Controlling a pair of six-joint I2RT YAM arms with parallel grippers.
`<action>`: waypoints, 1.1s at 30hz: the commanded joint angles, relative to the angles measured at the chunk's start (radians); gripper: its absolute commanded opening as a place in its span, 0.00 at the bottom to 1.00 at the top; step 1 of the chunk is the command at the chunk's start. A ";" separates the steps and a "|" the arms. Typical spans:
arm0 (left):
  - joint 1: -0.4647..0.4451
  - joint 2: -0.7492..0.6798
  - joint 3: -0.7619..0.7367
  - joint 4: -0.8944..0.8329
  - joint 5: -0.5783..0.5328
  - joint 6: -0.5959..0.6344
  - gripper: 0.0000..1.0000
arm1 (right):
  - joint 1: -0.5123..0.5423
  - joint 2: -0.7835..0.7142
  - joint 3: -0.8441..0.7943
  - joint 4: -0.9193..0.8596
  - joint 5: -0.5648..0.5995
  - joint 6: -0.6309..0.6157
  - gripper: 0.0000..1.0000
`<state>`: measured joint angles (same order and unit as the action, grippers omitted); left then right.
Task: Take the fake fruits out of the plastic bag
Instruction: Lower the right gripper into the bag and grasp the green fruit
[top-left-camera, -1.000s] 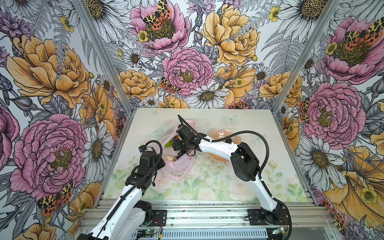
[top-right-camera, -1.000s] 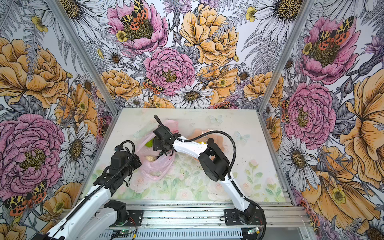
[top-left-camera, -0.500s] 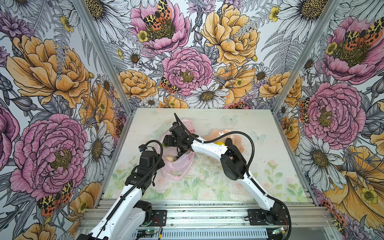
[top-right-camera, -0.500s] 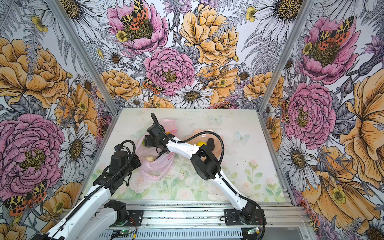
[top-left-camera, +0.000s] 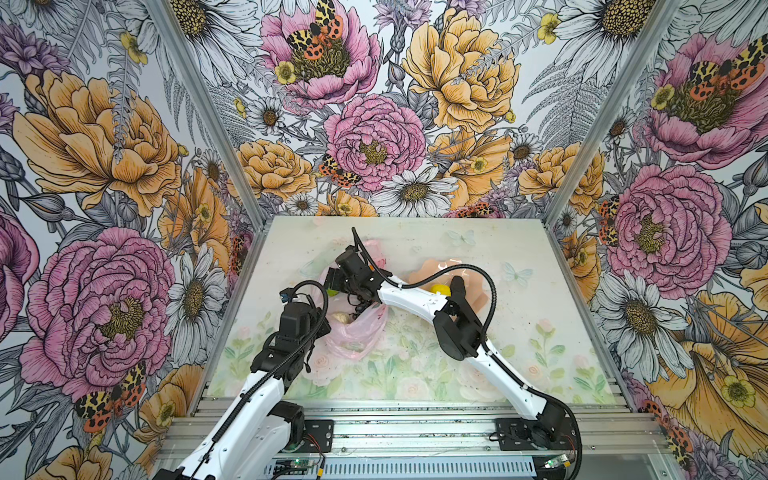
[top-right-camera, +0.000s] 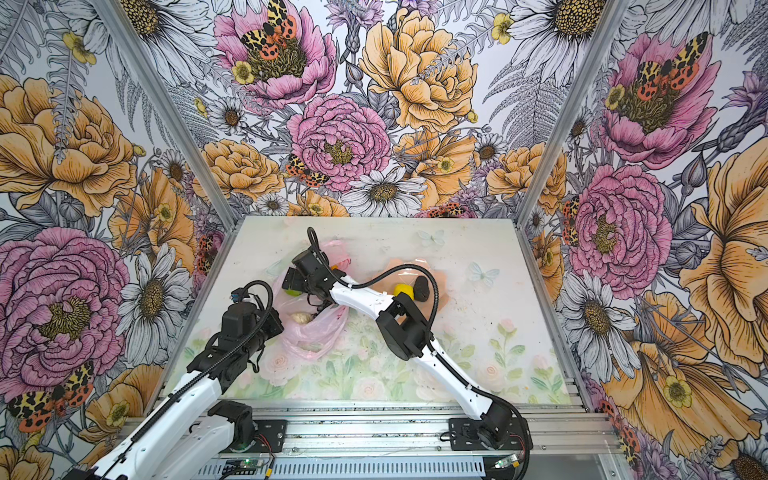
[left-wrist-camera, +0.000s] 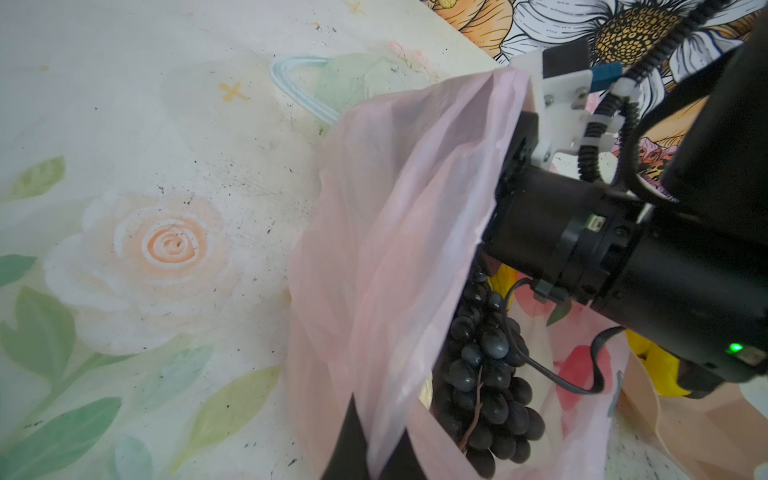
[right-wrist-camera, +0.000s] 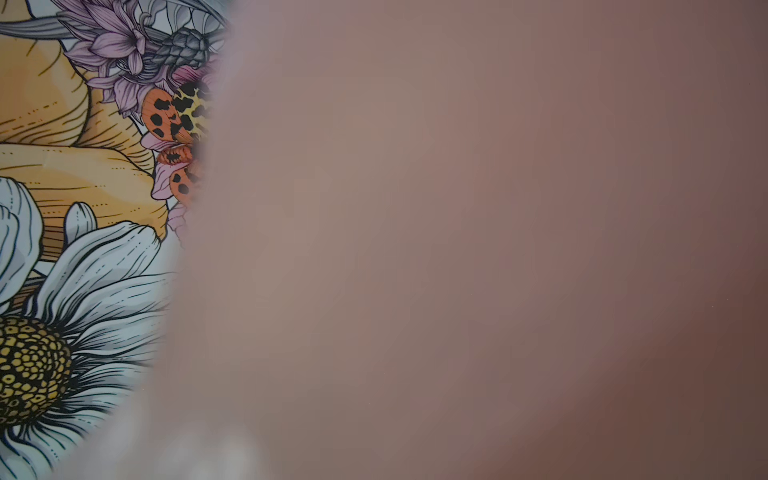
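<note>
Left jaws clenched on plastic bag (top-left-camera: 358, 332) rim, 9 o'clock of bench (top-left-camera: 519, 332) centre; right jaws in its mouth — state I cannot tell. Fruit-picking step, I reckon; next: grip green fruit (left-wrist-camera: 486, 374), lift clear.

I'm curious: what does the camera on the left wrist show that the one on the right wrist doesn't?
Only the left wrist view: the painted table, the plastic bag seen sharply with its mouth open, the grape bunch inside it, and the right arm reaching into that mouth. Only the right wrist view: a blurred pinkish-brown surface right against the lens, hiding nearly everything; what it is cannot be told. Both: a strip of the flowered wall, with a daisy.
</note>
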<state>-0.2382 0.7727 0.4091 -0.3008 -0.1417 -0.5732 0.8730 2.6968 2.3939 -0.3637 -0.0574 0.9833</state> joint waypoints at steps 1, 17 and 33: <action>-0.007 -0.011 -0.015 0.024 0.003 0.018 0.00 | -0.006 0.040 0.043 -0.003 0.001 0.075 0.88; -0.007 0.064 0.013 0.011 -0.030 0.008 0.00 | -0.007 -0.063 -0.019 -0.002 -0.009 0.015 0.68; 0.147 0.227 0.032 0.217 0.058 0.024 0.00 | 0.000 -0.304 -0.277 -0.001 0.028 -0.155 0.68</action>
<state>-0.1051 0.9806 0.4114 -0.1768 -0.1154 -0.5728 0.8696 2.4718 2.1490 -0.3683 -0.0566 0.8898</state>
